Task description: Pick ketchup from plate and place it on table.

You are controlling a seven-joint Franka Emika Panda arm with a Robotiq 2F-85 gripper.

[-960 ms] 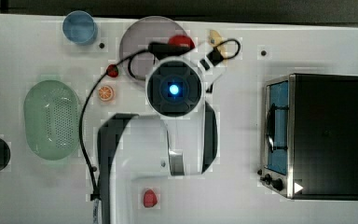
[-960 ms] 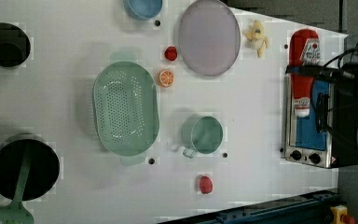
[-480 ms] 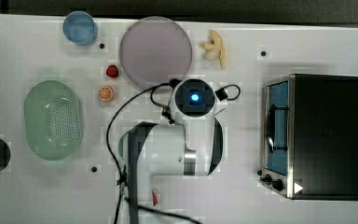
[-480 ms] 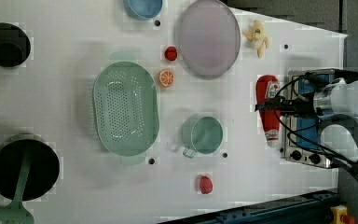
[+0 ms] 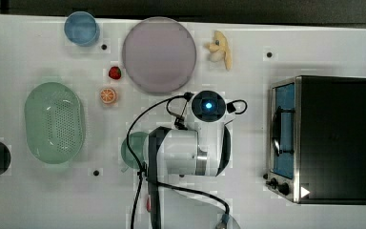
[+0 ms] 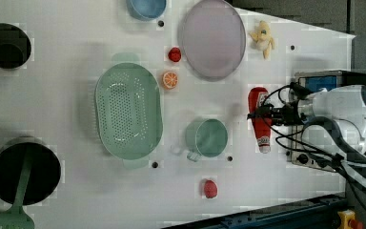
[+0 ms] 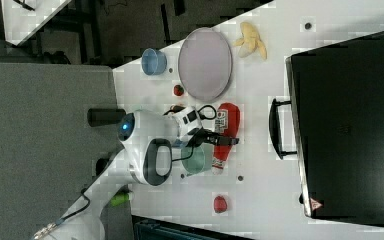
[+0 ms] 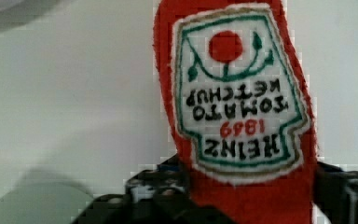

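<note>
In the left view, the ketchup [image 6: 259, 119] is above the white tabletop [image 6: 76, 38], away from the plate [image 6: 213, 38]. My pincer [image 6: 263, 113] sits over its middle. In the right view my arm reaches across sideways. In the wrist view the ketchup is between my fingers [image 8: 340, 191]; I cannot tell if they squeeze it.

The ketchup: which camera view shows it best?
The left view: most of the ketchup is visible above the table. The right view has it partly behind the end effector; the wrist view gives a label close-up.
</note>
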